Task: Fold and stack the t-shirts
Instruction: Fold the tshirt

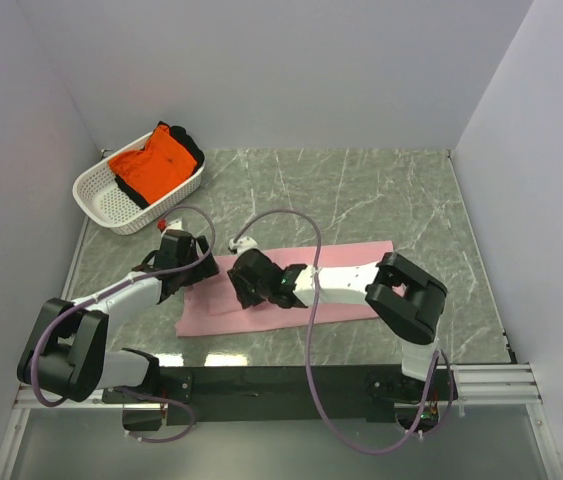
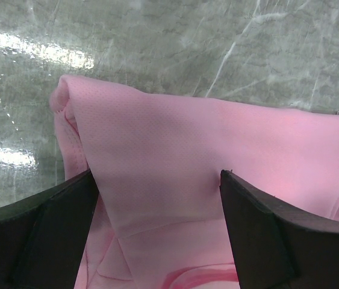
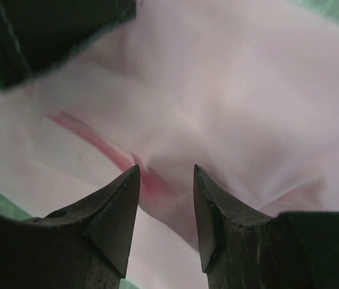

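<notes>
The light pink t-shirt lies on the marble table as a long folded strip; it fills the left wrist view and the right wrist view. My left gripper is at the strip's left end, jaws wide open and straddling a folded layer. My right gripper is just right of it, low over the shirt, jaws narrowly apart with a raised fold of pink fabric between them. The bright orange t-shirt lies crumpled in the white basket.
The basket stands at the far left corner, with a black item behind the orange shirt. The small red and white piece just in front of it is part of my left arm. Grey walls close the table on three sides.
</notes>
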`<state>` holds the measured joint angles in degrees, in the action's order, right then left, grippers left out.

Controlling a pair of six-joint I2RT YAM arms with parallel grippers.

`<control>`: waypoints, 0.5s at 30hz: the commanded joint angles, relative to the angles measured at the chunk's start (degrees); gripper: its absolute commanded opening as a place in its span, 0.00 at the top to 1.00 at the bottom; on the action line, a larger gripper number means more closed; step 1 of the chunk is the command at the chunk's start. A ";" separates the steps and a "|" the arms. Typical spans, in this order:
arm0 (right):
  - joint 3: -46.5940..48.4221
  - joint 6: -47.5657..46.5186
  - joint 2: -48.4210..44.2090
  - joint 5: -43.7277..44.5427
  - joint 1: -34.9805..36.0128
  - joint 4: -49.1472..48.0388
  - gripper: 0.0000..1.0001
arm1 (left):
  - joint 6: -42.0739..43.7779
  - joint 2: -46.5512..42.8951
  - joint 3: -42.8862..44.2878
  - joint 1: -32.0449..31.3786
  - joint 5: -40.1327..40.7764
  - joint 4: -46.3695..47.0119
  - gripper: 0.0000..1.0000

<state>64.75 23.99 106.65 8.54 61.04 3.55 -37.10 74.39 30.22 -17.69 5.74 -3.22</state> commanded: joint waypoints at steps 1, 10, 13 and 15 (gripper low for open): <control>-4.09 1.23 -2.84 -0.45 2.94 -0.65 0.52 | 0.45 0.41 1.07 0.47 -0.64 0.24 0.13; -14.73 2.29 -13.83 -3.44 5.85 -2.15 0.53 | 0.98 1.02 1.51 1.17 -0.82 0.06 0.13; -14.83 2.90 -17.61 0.15 5.85 -0.40 0.53 | 0.98 1.02 1.51 1.34 -0.99 0.15 0.13; -13.69 3.34 -18.84 3.31 5.33 3.12 0.53 | 0.89 1.11 1.60 1.35 -0.99 0.06 0.14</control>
<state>49.36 26.13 91.77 6.83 66.85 4.67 -37.06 74.81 30.41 -16.78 5.28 -2.85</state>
